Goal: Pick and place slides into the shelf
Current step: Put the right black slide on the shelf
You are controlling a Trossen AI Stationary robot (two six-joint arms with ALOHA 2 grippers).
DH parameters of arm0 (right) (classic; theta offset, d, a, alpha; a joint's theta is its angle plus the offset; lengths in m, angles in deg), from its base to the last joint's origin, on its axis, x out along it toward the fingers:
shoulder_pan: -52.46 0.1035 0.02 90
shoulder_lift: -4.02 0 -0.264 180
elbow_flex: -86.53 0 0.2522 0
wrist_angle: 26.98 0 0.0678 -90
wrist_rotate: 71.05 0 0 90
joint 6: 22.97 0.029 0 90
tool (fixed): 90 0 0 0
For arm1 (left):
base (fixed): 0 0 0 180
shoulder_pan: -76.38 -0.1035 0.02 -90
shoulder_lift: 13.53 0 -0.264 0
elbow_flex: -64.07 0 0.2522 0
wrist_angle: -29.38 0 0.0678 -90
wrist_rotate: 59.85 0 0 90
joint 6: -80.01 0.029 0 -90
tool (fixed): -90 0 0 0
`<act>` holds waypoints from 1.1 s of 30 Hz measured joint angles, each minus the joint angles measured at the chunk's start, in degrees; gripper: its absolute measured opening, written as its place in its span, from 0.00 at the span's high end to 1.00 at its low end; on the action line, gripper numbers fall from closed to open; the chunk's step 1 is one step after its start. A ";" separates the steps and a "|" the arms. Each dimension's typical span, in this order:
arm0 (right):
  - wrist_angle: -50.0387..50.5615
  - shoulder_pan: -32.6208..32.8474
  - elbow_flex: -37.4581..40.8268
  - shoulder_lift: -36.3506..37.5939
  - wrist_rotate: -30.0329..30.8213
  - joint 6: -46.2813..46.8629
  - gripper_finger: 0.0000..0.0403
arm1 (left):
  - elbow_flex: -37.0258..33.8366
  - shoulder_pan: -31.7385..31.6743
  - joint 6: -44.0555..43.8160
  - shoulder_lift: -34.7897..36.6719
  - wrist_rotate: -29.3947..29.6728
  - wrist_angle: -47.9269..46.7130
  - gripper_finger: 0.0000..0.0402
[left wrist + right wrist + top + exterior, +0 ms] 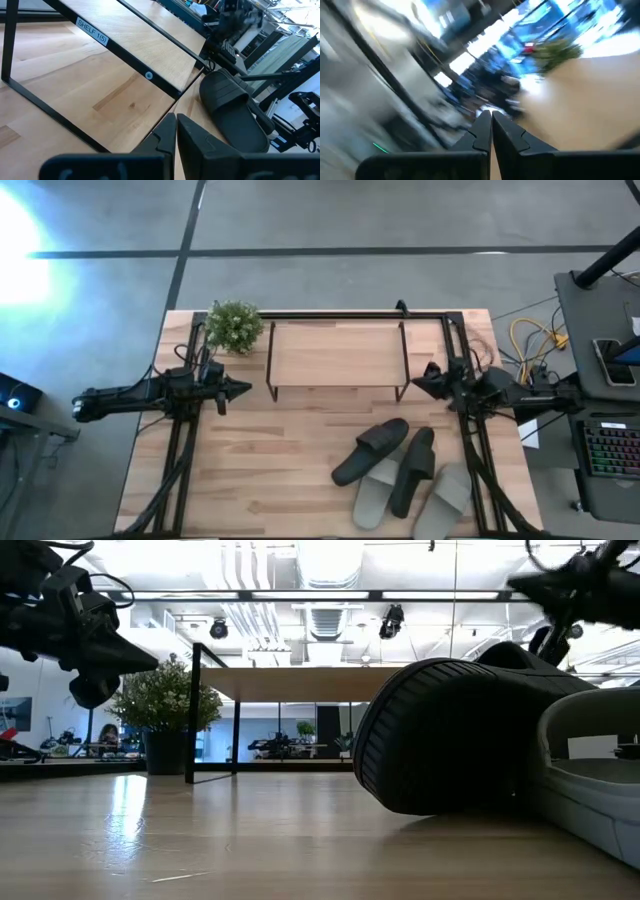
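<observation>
Several slides lie in a heap on the table's near right part: a black slide [370, 450] leans on a pale grey-green slide [375, 495], a second black slide [414, 470] lies beside it, and another pale slide [447, 498] is at the right. The shelf [337, 353] stands on its wire legs at the far middle of the table. My left gripper [243, 389] hovers shut to the left of the shelf, its fingertips [176, 120] pointing at it. My right gripper [418, 383] hovers shut by the shelf's right leg, its own view [491, 117] blurred.
A potted plant [234, 326] stands at the far left corner beside the shelf. A black metal frame [462, 330] runs along the table's far edge and sides. Bare wood [260, 470] spreads across the near left part. A keyboard and cables sit off the table at right.
</observation>
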State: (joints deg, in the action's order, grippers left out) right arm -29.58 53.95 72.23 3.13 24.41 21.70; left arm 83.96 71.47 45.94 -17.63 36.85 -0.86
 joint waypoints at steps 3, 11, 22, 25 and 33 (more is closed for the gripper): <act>-3.31 -0.03 -0.01 -0.91 -1.95 6.34 0.98 | 0.00 -0.02 -0.01 0.00 -0.02 0.00 1.00; -7.59 0.00 0.00 -1.76 -0.86 20.00 0.98 | 0.01 -0.02 -0.01 0.00 0.00 0.00 1.00; -52.33 0.00 -4.68 -9.32 -4.36 -11.38 0.98 | 0.01 -0.02 8.64 0.07 0.09 0.02 1.00; -48.23 0.00 -11.52 -14.56 -6.32 -20.19 0.98 | 0.00 -0.01 16.30 0.07 0.07 0.02 1.00; -28.94 0.02 -33.73 -36.14 -8.46 -18.74 0.98 | 0.00 0.00 18.78 0.02 0.00 2.68 1.00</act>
State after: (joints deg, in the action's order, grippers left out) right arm -58.51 53.98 38.51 -33.01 15.95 2.97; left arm 83.96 71.47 64.71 -17.61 36.85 1.81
